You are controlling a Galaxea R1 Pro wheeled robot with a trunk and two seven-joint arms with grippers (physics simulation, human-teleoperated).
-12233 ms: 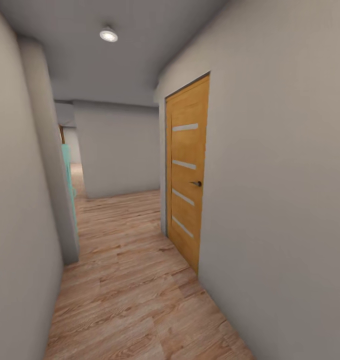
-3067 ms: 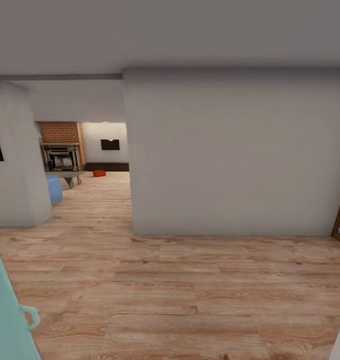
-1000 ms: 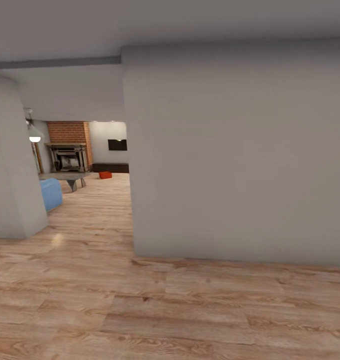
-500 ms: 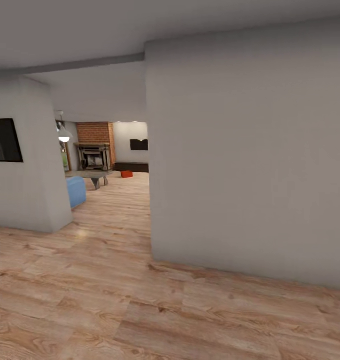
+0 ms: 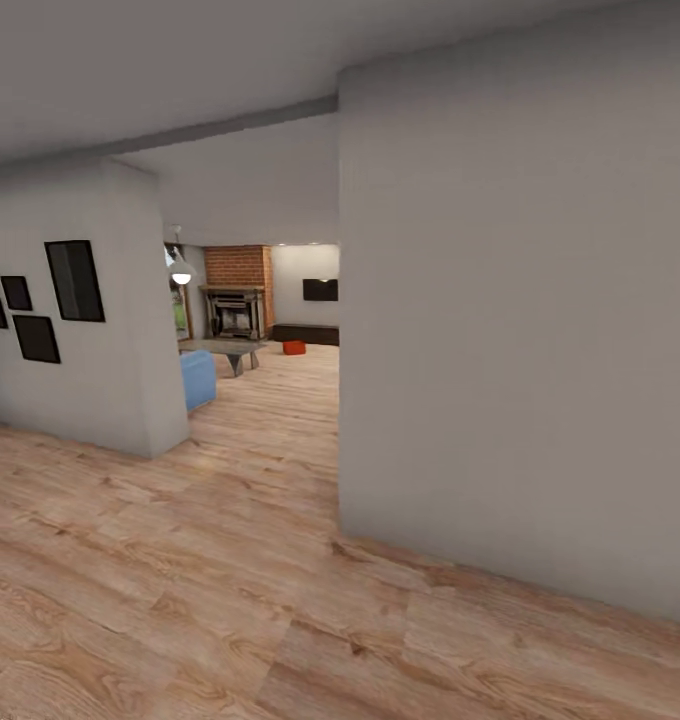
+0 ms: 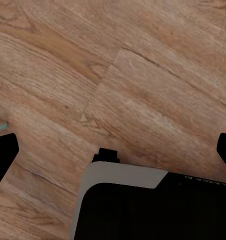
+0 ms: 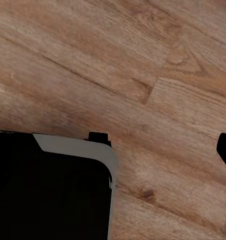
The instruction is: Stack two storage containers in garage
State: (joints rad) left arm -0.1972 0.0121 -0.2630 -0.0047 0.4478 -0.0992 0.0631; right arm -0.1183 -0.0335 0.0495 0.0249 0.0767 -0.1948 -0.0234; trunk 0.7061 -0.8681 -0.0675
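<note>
Head view: small orange-red storage container (image 5: 294, 347) far off on living-room planks; both pincers spread, empty.

Grey wall block (image 5: 520, 340) stood close on right, its corner edging passage. Left wall section (image 5: 110, 320) with black frames (image 5: 75, 280) bounded other side. Between them, open gap of wood plank floor (image 5: 260, 420) ran toward living room. Blue seat (image 5: 198, 378) and low table (image 5: 225, 350) sat at left of that gap; orange-red container (image 5: 294, 347) lay farther back near dark bench (image 5: 305, 334). Bare planks under left fingers (image 6: 3, 155) and right fingers (image 7: 225, 150), nothing between.
</note>
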